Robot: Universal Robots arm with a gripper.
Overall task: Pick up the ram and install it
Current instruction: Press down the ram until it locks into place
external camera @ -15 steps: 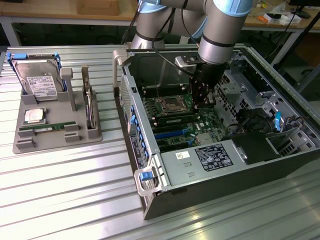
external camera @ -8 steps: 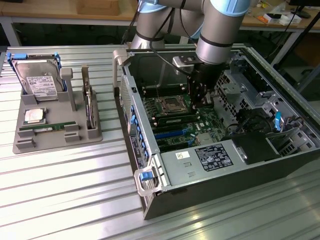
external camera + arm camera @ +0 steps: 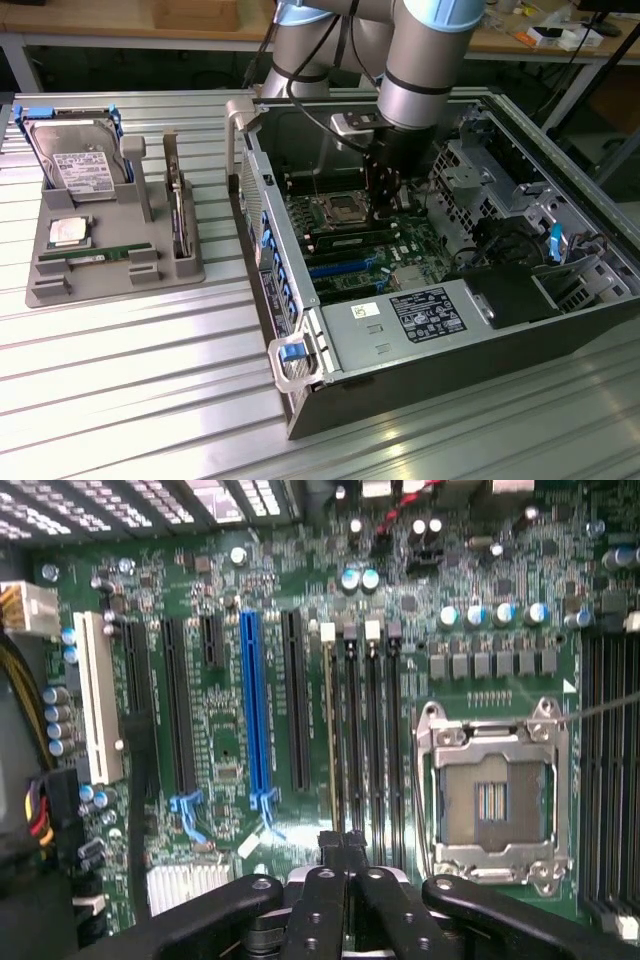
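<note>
My gripper (image 3: 383,212) is down inside the open computer case (image 3: 440,330), just over the motherboard beside the empty processor socket (image 3: 335,210). In the wrist view its black fingertips (image 3: 343,842) are pressed together with nothing between them. They hover at one end of the row of black memory slots (image 3: 365,730). A thin stick, seen edge-on, stands in the slot (image 3: 330,730) nearest the long black connector. On the grey tray (image 3: 60,285), on the exterior view's left, a green ram (image 3: 95,256) with a white label lies in its groove.
The tray also carries a hard drive (image 3: 80,160), a square silver processor chip (image 3: 68,232) and an upright card with a metal bracket (image 3: 178,215). Case walls, drive cages (image 3: 480,180) and cables surround the gripper. A blue slot (image 3: 252,710) and a white slot (image 3: 98,700) lie beside the memory slots.
</note>
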